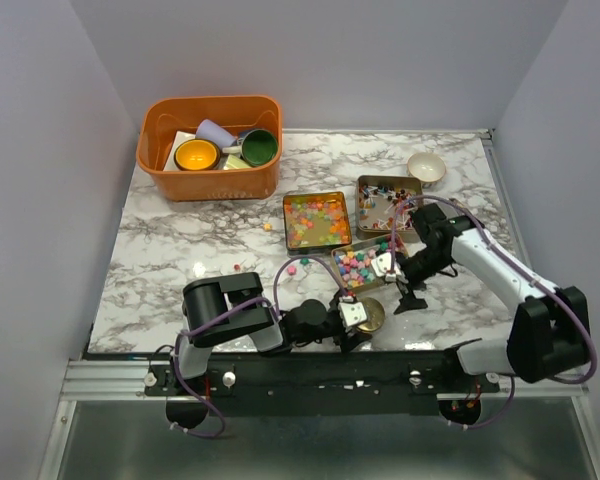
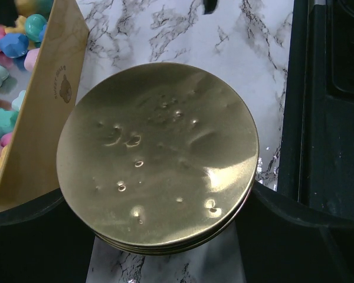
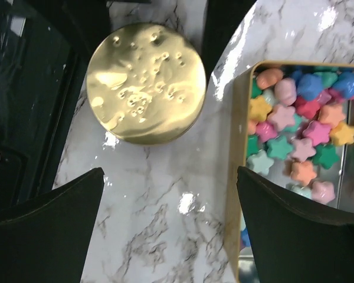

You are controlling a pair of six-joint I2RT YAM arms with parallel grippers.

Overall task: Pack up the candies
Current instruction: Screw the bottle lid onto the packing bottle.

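The candies (image 3: 301,118) — bright star-shaped sweets in pink, blue, green and yellow — sat heaped in an open gold rectangular metal tin (image 3: 241,118) near the front of the white marble-patterned table (image 3: 159,224). Two more open tins of sweets (image 1: 285,222) stood just behind it, and a few loose candies (image 1: 302,263) lay on the marble to its left. With the tins this full, my read was that little was left but gathering those strays and closing up.

Just beside the star tin stood a round gold metal tin with its dimpled lid (image 2: 159,147) on. The left gripper (image 2: 158,193) had its jaws spread either side of it, right at the rim — squeezing it or merely framing it, I couldn't tell. The right gripper (image 3: 170,177) hung over bare marble between round tin and star tin, jaws wide apart and holding nothing, on the move, seemingly to give the left arm room.
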